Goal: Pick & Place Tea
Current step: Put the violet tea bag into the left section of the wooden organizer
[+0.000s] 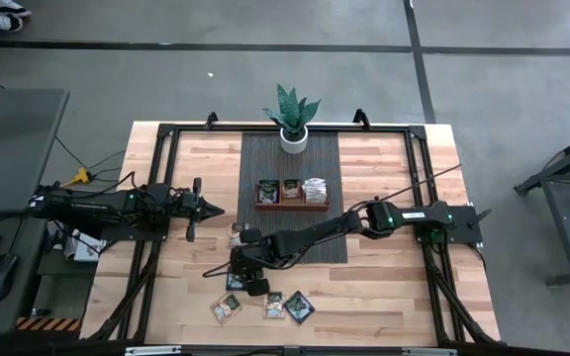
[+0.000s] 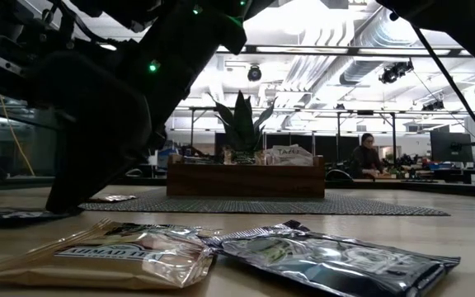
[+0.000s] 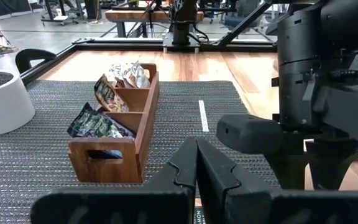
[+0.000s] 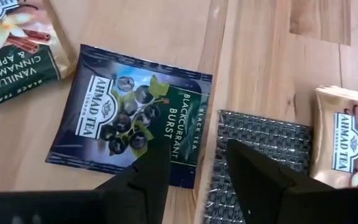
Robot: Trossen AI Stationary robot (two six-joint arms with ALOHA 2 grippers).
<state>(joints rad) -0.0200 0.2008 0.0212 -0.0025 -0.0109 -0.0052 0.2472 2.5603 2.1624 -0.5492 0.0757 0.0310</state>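
Several tea packets lie flat on the wooden table near its front edge. A dark blue blackcurrant packet (image 4: 126,118) lies beside the corner of the grey woven mat (image 4: 263,140). My right gripper (image 4: 197,177) is open and slants down over that packet's edge next to the mat, one finger over the packet and one over the mat corner; in the high view it is at the mat's front-left corner. A vanilla packet (image 4: 11,50) and a pale packet (image 4: 347,140) lie on either side. My left gripper (image 1: 214,210) is shut and holds nothing at the table's left. My right gripper's fingers (image 4: 157,171) stand low over the blackcurrant packet's edge (image 4: 185,158), slanting down from the table's right. Whether a fingertip touches the packet or the table, I cannot tell. The packet lies flat on the wood.
A brown three-compartment tray (image 1: 292,205) with packets standing in it sits on the mat (image 1: 290,158), with a potted plant (image 1: 293,124) behind it. Three more packets (image 1: 265,308) lie by the near edge, two of them shown close up in the low view (image 2: 114,252). A black frame (image 1: 161,148) borders the table.
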